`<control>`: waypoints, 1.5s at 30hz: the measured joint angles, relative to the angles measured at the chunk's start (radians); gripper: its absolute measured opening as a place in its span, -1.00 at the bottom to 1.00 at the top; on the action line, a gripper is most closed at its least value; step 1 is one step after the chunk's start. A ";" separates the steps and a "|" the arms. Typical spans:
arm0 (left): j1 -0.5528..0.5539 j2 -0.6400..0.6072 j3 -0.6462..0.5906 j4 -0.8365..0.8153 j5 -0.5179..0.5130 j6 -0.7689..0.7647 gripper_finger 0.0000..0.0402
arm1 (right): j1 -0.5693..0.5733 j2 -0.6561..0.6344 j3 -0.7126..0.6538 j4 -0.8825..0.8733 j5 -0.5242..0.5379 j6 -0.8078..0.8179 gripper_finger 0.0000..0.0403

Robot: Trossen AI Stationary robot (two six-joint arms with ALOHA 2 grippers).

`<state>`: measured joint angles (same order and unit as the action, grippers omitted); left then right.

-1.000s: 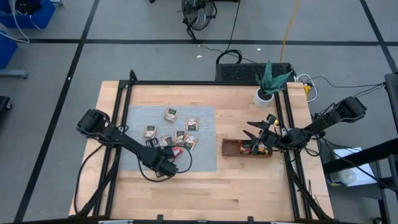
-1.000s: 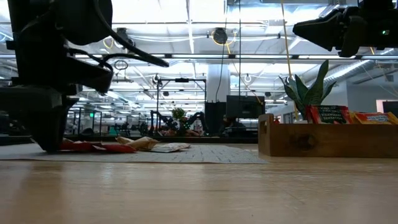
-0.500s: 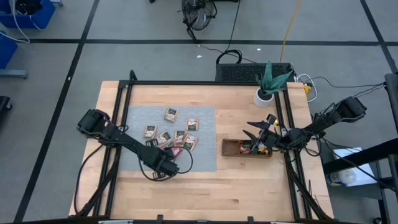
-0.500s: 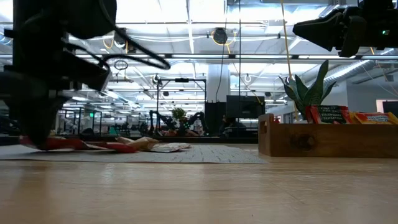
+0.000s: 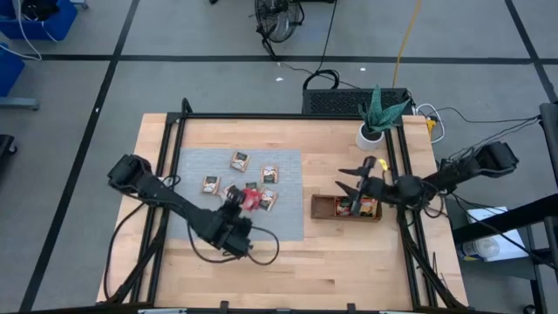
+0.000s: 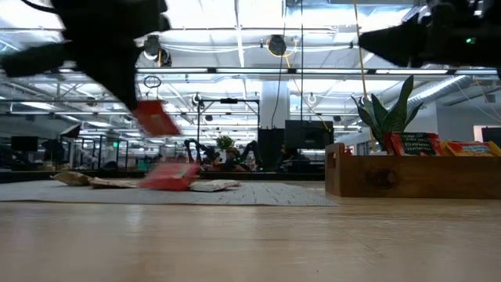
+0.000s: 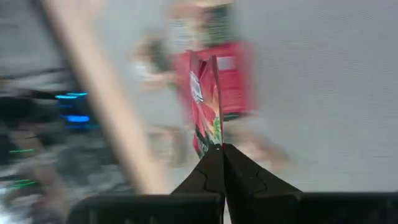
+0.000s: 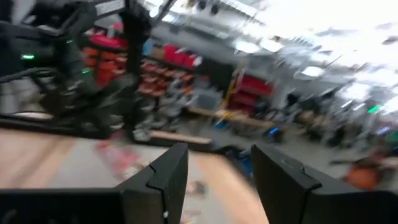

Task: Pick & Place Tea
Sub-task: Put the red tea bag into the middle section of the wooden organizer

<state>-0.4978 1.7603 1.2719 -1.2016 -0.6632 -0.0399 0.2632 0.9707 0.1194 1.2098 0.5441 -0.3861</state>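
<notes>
Tea sachets [image 5: 247, 187] lie scattered on the grey mat [image 5: 288, 222] at the left half of the tabletop [image 5: 349, 262]; one red sachet [image 7: 208, 102] is lifted clear of the mat, pinched by its lower edge in the left tool [image 7: 221, 151], whose fingers are closed tight on it; the low view shows this sachet [image 6: 156, 118] hanging in the air above the remaining pile, with a second red sachet [image 6: 171, 175] blurred just beneath it, either resting on the mat or falling free, which cannot be told; the right tool [image 8: 214, 180] hovers with its fingers spread and nothing between them, above the wooden tray [image 5: 327, 209] at the right, in which several sachets already stand upright; a potted plant [image 5: 377, 118] stands behind the tray; risks from this position, as a judgement: the grip takes only a thin margin of the sachet, so a quick swing toward the tray could let it slip or twist out; the flat packet may also catch the tray wall on entry if it hangs tilted; the waiting right arm occupies the space over the tray, so the two arms could crowd each other there
</notes>
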 joint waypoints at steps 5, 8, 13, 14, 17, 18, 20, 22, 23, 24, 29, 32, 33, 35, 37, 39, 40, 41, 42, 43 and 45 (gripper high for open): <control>0.058 0.000 0.011 0.093 -0.242 0.275 -1.00 | -0.156 0.017 0.099 -0.312 -0.305 0.294 -0.21; 0.092 0.000 0.011 0.230 -0.367 0.532 -1.00 | -0.230 0.076 0.154 -0.382 -0.486 0.409 -0.21; 0.133 0.008 0.011 0.475 -0.494 1.024 -1.00 | -0.308 0.233 0.188 -0.288 -0.558 0.518 -0.21; 0.140 0.008 0.011 0.522 -0.507 1.114 -1.00 | -0.328 0.263 0.200 -0.268 -0.580 0.536 -0.21; 0.159 0.007 0.005 0.661 -0.519 1.362 -1.00 | -0.401 0.341 0.253 -0.248 -0.715 0.567 -0.21; 0.163 0.007 -0.002 0.710 -0.527 1.437 -1.00 | -0.428 0.361 0.274 -0.257 -0.772 0.571 -0.21; 0.171 0.007 -0.015 0.794 -0.540 1.568 -1.00 | -0.484 0.393 0.324 -0.281 -0.890 0.591 -0.21; 0.175 0.007 -0.018 0.816 -0.529 1.617 -1.00 | -0.539 0.419 0.373 -0.298 -0.992 0.616 -0.21; 0.175 0.007 -0.019 0.815 -0.521 1.623 -1.00 | -0.566 0.429 0.396 -0.308 -1.042 0.630 -0.21; 0.175 0.007 -0.019 0.815 -0.519 1.628 -1.00 | -0.589 0.438 0.416 -0.311 -1.087 0.644 -0.21; 0.169 0.037 -0.020 0.862 -0.511 1.642 -1.00 | -0.704 0.489 0.502 -0.311 -1.297 0.734 -0.19; 0.168 0.055 -0.020 0.913 -0.496 1.680 -1.00 | -0.744 0.530 0.524 -0.310 -1.345 0.763 -0.17; 0.169 0.061 -0.020 0.928 -0.490 1.683 -1.00 | -0.750 0.549 0.533 -0.310 -1.357 0.769 -0.16; 0.170 0.069 -0.020 0.960 -0.483 1.705 -1.00 | -0.751 0.576 0.539 -0.310 -1.358 0.772 -0.14; 0.172 0.069 -0.020 0.981 -0.477 1.718 -1.00 | -0.748 0.602 0.539 -0.294 -1.359 0.772 -0.14; 0.174 0.069 -0.020 1.011 -0.461 1.745 -1.00 | -0.743 0.628 0.539 -0.266 -1.359 0.782 -0.14; 0.175 0.069 -0.020 1.028 -0.452 1.758 -1.00 | -0.739 0.638 0.539 -0.244 -1.360 0.797 -0.15; 0.178 0.069 -0.020 1.045 -0.448 1.771 -1.00 | -0.734 0.650 0.539 -0.213 -1.361 0.812 -0.15; 0.179 0.069 -0.020 1.066 -0.439 1.781 -1.00 | -0.729 0.661 0.540 -0.188 -1.361 0.823 -0.15; 0.182 0.069 -0.020 1.080 -0.431 1.789 -1.00 | -0.725 0.669 0.540 -0.170 -1.364 0.837 -0.15; 0.187 0.069 -0.020 1.089 -0.427 1.800 -1.00 | -0.719 0.685 0.543 -0.144 -1.388 0.853 -0.14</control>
<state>-0.3112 1.8297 1.2518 -0.1128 -1.0900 1.7600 -0.4557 1.6552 0.6627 1.0657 -0.8436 0.4669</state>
